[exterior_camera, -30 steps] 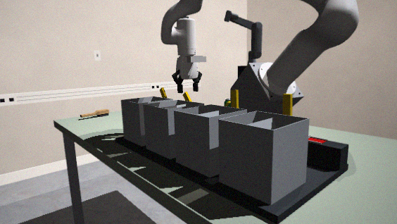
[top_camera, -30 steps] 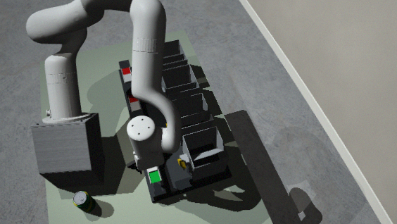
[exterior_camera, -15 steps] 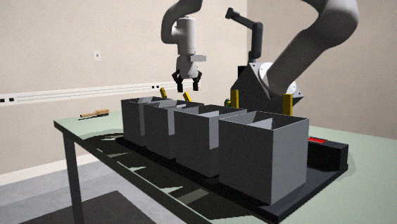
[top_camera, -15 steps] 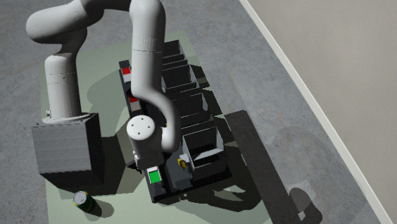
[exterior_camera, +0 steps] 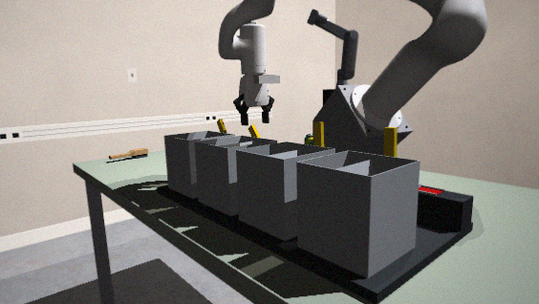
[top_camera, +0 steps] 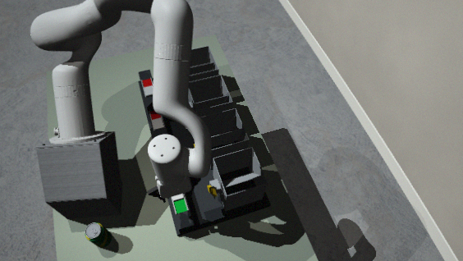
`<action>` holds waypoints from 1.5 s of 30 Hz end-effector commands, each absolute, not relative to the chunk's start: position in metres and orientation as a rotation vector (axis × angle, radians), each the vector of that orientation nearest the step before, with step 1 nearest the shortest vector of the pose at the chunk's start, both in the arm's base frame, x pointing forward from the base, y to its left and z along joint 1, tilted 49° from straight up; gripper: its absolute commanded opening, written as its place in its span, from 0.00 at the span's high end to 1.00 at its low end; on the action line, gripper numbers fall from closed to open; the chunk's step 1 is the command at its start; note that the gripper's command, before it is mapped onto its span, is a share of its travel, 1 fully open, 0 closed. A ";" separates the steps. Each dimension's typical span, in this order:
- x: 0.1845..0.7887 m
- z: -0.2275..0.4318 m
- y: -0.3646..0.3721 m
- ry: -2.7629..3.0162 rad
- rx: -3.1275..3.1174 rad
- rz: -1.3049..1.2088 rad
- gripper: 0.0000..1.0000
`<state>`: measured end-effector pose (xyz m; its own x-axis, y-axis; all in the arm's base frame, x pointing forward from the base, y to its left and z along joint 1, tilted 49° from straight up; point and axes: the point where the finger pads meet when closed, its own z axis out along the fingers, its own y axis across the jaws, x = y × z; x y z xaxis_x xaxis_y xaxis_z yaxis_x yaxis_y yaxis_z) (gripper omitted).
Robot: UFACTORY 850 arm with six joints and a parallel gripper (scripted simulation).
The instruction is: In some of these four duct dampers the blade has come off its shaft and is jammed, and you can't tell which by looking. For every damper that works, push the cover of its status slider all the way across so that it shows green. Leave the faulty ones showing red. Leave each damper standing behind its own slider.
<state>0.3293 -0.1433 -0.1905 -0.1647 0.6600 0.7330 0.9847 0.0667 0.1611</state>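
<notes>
Four grey box dampers (top_camera: 237, 170) (top_camera: 223, 123) (top_camera: 207, 88) (top_camera: 201, 57) stand in a row on a dark base board (exterior_camera: 430, 239); they also show in the exterior view (exterior_camera: 183, 162) (exterior_camera: 215, 174) (exterior_camera: 268, 188) (exterior_camera: 358, 215). The end slider beside the first damper shows green (top_camera: 180, 205). Two sliders at the other end show red (top_camera: 155, 116) (top_camera: 147, 82) (exterior_camera: 431, 190); the arm hides the remaining one. My gripper (exterior_camera: 253, 116) is open and empty, hanging above the green slider's end of the row. In the top view the wrist (top_camera: 164, 149) hides the fingers.
Yellow shaft levers (exterior_camera: 222, 125) (exterior_camera: 254, 131) (exterior_camera: 318, 134) (exterior_camera: 390, 141) stick up behind the dampers. A green can (top_camera: 98, 235) (exterior_camera: 310, 140) stands near the robot's base block (top_camera: 75, 172). A wooden brush (exterior_camera: 128, 154) lies at the table's far corner. A black stand (exterior_camera: 345, 45) rises behind.
</notes>
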 end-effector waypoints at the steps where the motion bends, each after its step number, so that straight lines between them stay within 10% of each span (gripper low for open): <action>1: 0.330 -0.190 -0.144 -1.879 -1.633 -0.902 0.00; 45: 0.330 -0.190 -0.144 -1.879 -1.633 -0.902 0.00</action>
<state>0.3293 -0.1433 -0.1905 -0.1647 0.6600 0.7330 0.9847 0.0667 0.1611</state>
